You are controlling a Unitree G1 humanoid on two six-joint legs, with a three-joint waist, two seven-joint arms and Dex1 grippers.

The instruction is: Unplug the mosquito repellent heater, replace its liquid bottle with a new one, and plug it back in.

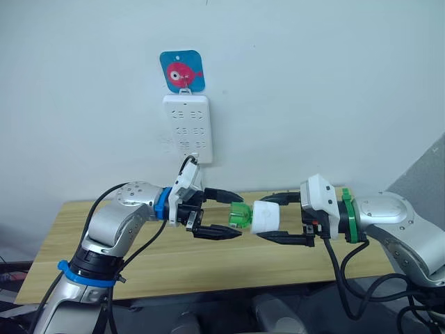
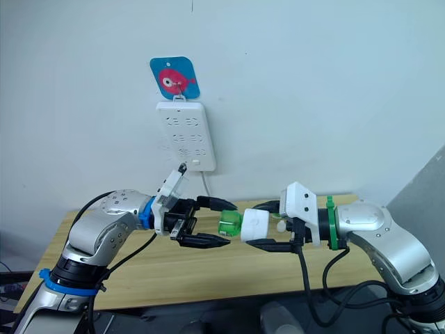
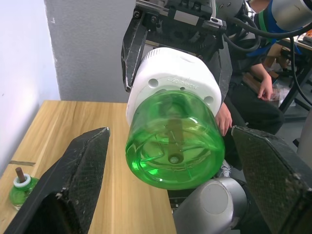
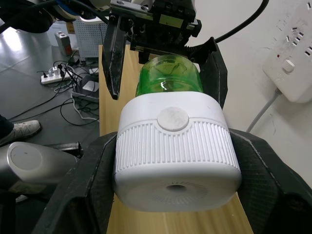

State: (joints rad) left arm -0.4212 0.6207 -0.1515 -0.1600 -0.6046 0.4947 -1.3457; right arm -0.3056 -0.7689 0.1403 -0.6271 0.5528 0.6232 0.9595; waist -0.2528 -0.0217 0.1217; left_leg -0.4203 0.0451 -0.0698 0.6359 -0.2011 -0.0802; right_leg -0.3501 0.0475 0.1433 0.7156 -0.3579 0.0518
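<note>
My right gripper [image 1: 268, 218] is shut on the mosquito repellent heater [image 1: 266, 216], a white rounded unit held level above the table. Its green liquid bottle [image 1: 240, 216] sticks out of the heater toward my left arm. My left gripper [image 1: 238, 216] is open, one finger above the bottle and one below. The left wrist view shows both black fingers [image 3: 73, 185] well apart from the green bottle [image 3: 173, 151]. In the right wrist view the heater [image 4: 175, 161] sits clamped between that gripper's pads. A second small green bottle [image 3: 21, 191] with a brown wick stands on the table near the wall.
A white multi-socket power strip [image 1: 186, 129] hangs on the wall under a blue fish hook [image 1: 182, 71], behind my left gripper. The wooden table [image 1: 208, 268] lies beneath both arms. A seated person [image 3: 258, 83] is beyond the right arm. Cables and a floor power strip [image 4: 53, 75] lie beside the table.
</note>
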